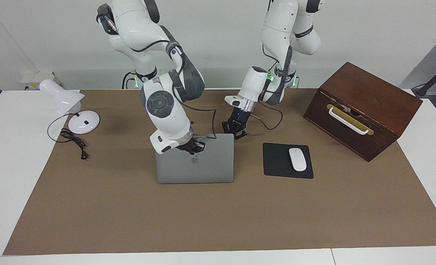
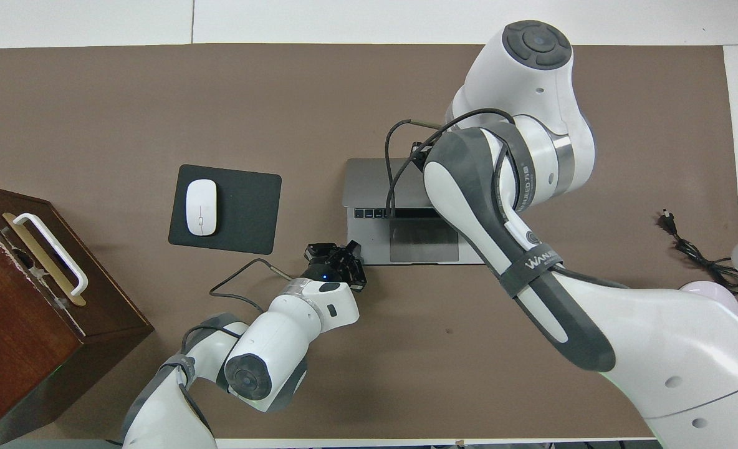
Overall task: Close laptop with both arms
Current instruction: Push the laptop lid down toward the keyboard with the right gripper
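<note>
The silver-grey laptop (image 1: 210, 167) stands half shut, its lid with the dark apple logo leaning over the keyboard. In the overhead view the lid (image 2: 369, 181) hides most of the keys, leaving one key row and the trackpad (image 2: 423, 241) showing. My right gripper (image 1: 193, 147) is shut, its fingertips resting on the lid's outer face near the top edge, just above the logo. My left gripper (image 1: 234, 131) (image 2: 336, 257) is shut and low at the base's corner nearest the robots, toward the left arm's end. Whether it touches the base, I cannot tell.
A black mouse pad (image 1: 277, 162) with a white mouse (image 1: 297, 159) lies beside the laptop toward the left arm's end. A brown wooden box (image 1: 365, 106) with a white handle stands past it. A white desk lamp (image 1: 69, 101) and its cord (image 1: 72, 141) sit at the right arm's end.
</note>
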